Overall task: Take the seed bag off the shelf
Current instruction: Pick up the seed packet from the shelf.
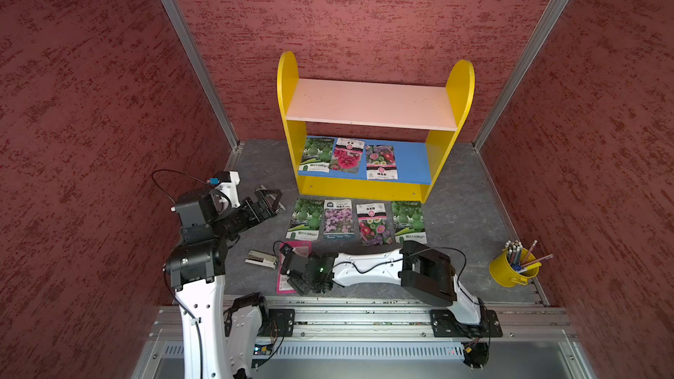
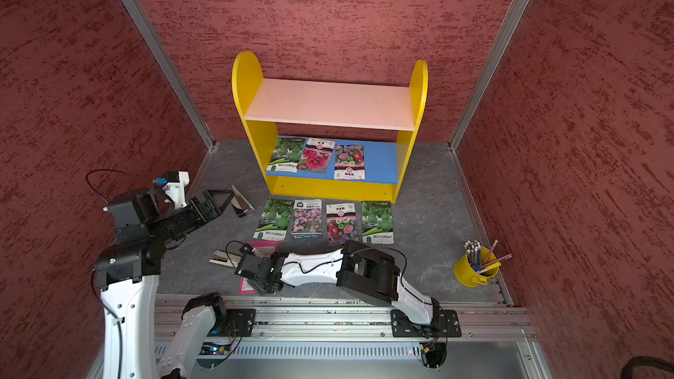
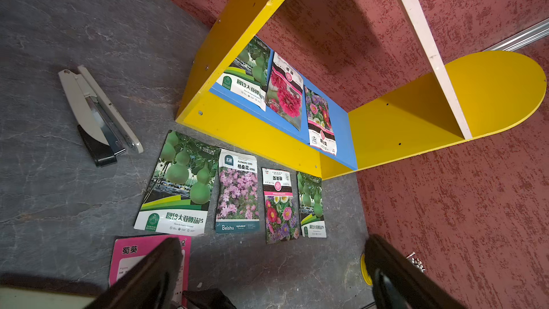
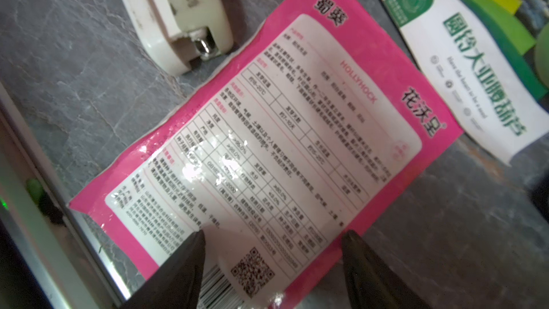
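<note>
The shelf (image 1: 372,103) (image 2: 328,103) (image 3: 416,114) stands at the back wall. On its blue lower board lie three seed bags: a gourd one (image 1: 316,154) (image 3: 246,75), a red-flower one (image 1: 348,154) and a mixed-flower one (image 1: 381,162). A pink seed bag (image 4: 297,129) (image 1: 301,249) (image 3: 127,251) lies face down on the grey floor near the front. My right gripper (image 4: 273,236) (image 1: 291,275) (image 2: 248,273) hangs open just over its barcode end, one finger on each side. My left gripper (image 1: 268,198) (image 3: 273,274) is open and empty, left of the shelf.
Several seed bags (image 1: 338,218) (image 3: 237,194) lie in a row in front of the shelf. A shut stapler (image 1: 260,258) (image 4: 178,10) lies beside the pink bag, and an opened one (image 2: 240,200) (image 3: 98,114) lies by the left gripper. A yellow pencil bucket (image 1: 510,271) stands at the right.
</note>
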`<state>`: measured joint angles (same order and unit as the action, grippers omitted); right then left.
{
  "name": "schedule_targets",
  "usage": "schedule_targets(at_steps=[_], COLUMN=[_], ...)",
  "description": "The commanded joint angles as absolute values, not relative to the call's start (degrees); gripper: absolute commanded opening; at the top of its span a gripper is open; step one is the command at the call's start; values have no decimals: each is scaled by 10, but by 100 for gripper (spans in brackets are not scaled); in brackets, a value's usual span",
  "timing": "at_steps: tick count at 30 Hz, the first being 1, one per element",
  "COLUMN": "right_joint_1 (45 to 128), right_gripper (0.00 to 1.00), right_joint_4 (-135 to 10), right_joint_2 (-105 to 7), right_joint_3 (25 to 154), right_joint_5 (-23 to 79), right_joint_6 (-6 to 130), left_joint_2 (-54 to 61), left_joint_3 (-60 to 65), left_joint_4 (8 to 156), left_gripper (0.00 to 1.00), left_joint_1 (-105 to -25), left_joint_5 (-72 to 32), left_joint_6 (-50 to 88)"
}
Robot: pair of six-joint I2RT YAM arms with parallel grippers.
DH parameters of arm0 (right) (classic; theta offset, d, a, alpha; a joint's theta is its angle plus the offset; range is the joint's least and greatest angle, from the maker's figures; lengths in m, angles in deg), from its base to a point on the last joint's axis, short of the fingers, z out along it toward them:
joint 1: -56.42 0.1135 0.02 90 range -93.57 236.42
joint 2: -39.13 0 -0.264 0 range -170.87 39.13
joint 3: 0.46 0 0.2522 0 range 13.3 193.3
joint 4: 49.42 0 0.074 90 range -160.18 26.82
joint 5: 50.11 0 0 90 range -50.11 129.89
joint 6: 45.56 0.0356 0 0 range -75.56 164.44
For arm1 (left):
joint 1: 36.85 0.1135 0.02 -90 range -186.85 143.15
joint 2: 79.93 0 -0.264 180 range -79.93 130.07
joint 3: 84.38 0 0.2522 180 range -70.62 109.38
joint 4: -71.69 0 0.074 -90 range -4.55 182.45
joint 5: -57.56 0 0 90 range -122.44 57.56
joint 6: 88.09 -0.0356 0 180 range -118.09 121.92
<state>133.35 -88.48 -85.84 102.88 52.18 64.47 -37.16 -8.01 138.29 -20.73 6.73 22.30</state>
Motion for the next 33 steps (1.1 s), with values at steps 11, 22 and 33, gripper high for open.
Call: schedule_targets(at_steps=[11,22,33], right_joint_1=[1303,1211,1054], right_gripper=[77,85,86], right_joint_4=[-825,-921,-932], right_joint_2=[-626,-462,-466], right_joint_3=[895,829,874], right_joint_5=[452,508,525], right_joint_6=[620,608,582], left_joint_2=[-371,-340,-300], left_joint_3=[-90,-89,-139], left_joint_4=[1299,1252,1170], left_gripper=[100,100,100], left_joint_1=[-205,-379,-551], left_joint_5=[145,56,-40], left_joint_6=[251,252,282])
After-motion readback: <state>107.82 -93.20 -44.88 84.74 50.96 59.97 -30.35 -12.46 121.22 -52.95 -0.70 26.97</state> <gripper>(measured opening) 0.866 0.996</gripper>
